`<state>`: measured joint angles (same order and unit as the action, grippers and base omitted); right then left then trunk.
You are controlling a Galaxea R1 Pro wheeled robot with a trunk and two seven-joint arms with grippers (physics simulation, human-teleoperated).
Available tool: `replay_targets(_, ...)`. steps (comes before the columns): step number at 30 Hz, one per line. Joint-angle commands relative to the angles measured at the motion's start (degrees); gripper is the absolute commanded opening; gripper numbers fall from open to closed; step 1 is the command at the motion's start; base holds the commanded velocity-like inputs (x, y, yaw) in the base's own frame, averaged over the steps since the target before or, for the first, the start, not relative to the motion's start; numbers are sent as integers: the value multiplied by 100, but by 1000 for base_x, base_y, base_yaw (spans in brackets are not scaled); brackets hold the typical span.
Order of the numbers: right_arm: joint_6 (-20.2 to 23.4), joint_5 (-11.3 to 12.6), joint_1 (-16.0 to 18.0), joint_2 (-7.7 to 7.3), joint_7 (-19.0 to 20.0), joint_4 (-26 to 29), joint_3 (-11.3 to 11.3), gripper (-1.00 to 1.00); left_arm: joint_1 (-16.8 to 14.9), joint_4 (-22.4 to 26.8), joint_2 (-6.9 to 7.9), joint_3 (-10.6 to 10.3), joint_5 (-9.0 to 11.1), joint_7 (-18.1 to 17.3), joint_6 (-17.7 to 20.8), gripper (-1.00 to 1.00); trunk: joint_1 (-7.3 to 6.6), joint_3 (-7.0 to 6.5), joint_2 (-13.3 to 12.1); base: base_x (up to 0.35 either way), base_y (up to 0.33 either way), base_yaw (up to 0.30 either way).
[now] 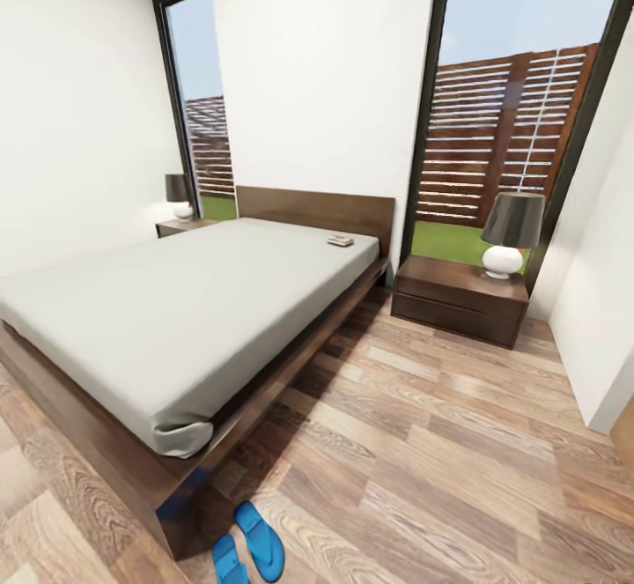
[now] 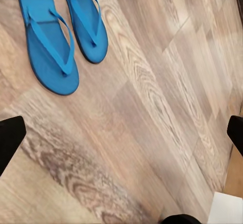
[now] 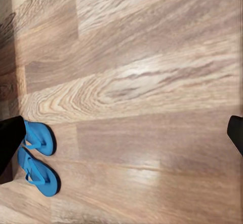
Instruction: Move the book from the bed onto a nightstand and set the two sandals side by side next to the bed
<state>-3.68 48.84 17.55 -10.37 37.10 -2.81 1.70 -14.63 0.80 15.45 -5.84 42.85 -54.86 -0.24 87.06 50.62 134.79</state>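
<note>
Head view: a small thin paperback book (image 1: 340, 240) lies on the light-grey mattress of the dark wooden bed (image 1: 264, 395), far beyond both jaws. Left wrist view: two bright blue flat flip-flops (image 2: 61, 31) lie side by side ahead of wide-open, empty jaws. Right wrist view: the same; the book, likely light and slippery, suits an edge pinch.

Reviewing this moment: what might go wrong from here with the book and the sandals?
1. The book lies far up the bed near the headboard, so reaching it may mean leaning over the mattress.
2. The nightstand already carries a lamp, which could be knocked while setting the book down.
3. The sandals lie beside the bed's foot corner, close to the robot; driving forward could push them apart.
</note>
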Motion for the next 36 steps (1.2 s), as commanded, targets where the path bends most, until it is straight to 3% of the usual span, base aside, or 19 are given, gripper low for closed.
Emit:
replay_targets(1,-37,-15,11,0,34,-28,16,100,-2,-1,2,-49,48,-16,-2,100,0,1,2,85,0,-206)
replay_targets(14,-37,-16,11,3,34,-26,14,100,-1,-1,2,-49,48,-16,-2,100,0,-50,2,113,-54,-202)
replay_targets(27,-44,-17,11,1,34,-26,15,100,1,-1,2,-49,46,-16,-2,100,0,-58,2,130,-91,-53)
replay_targets(36,-40,-22,11,6,34,-26,14,100,0,-1,2,-49,47,-16,-2,100,0,-58,2,146,-110,-202)
